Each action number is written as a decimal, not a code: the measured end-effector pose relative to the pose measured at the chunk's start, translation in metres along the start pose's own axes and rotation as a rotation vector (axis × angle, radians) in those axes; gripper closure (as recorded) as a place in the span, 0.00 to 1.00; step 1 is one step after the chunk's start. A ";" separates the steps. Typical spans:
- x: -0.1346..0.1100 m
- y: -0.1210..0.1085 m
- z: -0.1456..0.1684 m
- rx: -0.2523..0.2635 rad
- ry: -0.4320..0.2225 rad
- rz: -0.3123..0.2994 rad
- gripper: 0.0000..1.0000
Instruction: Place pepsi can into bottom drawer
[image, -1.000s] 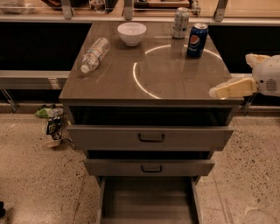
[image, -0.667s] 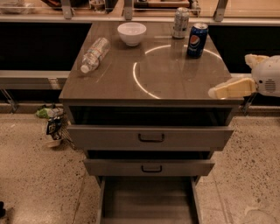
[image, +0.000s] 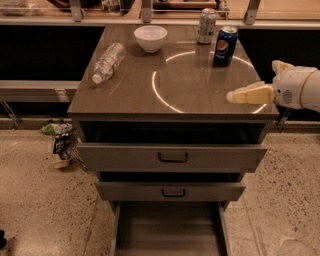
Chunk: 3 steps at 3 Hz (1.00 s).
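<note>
Hovering: gripper (image: 233, 96) hung at the right edge of the table (image: 200, 85); it was fully open.
Pepsi can (image: 225, 46): stood beyond it, logo showing.
Bottom drawer (image: 170, 230): was open, below-left.

Dark blue Pepsi can (image: 225, 46) stands at the brown table (image: 150, 102)'s back right. Cream gripper (image: 234, 96) hovers over the table's right edge; grey bottom drawer (image: 170, 231) stands open below.
</note>
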<state>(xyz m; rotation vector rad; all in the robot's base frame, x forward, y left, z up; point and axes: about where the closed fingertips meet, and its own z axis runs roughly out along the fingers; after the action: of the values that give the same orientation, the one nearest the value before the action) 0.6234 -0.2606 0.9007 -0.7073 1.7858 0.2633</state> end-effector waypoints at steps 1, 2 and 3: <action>0.002 -0.020 0.032 0.011 -0.085 0.071 0.00; -0.004 -0.038 0.061 0.003 -0.143 0.091 0.00; -0.015 -0.060 0.082 0.014 -0.187 0.077 0.00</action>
<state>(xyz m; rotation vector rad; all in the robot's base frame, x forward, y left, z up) 0.7257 -0.2615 0.8978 -0.5847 1.6370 0.3566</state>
